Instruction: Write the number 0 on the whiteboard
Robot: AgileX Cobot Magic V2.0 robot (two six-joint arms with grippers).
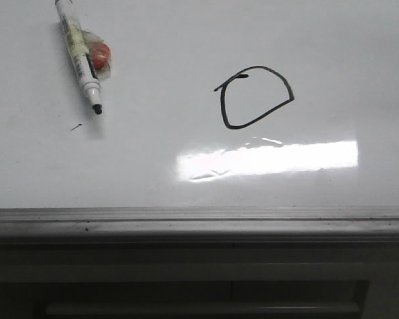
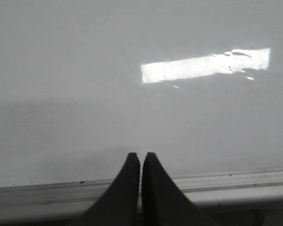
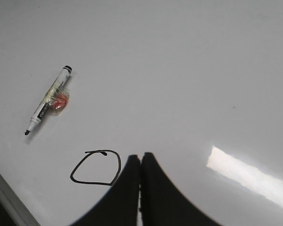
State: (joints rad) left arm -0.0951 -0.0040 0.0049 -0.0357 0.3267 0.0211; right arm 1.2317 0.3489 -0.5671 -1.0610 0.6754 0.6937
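Note:
The number 0 (image 1: 255,97) is a thin black lopsided loop on the whiteboard (image 1: 186,40), right of the middle. It also shows in the right wrist view (image 3: 95,167), just beside my right gripper (image 3: 140,156), which is shut and empty above the board. A white marker (image 1: 78,53), uncapped with its black tip toward me, lies at the far left of the board and shows in the right wrist view (image 3: 47,100). My left gripper (image 2: 140,154) is shut and empty over the board's near grey frame (image 2: 226,181). Neither gripper shows in the front view.
A red and clear blob (image 1: 98,58) lies against the marker. A tiny black tick mark (image 1: 75,126) sits below the marker tip. A bright rectangular glare (image 1: 269,159) lies on the board. The grey frame edge (image 1: 199,222) runs along the near side.

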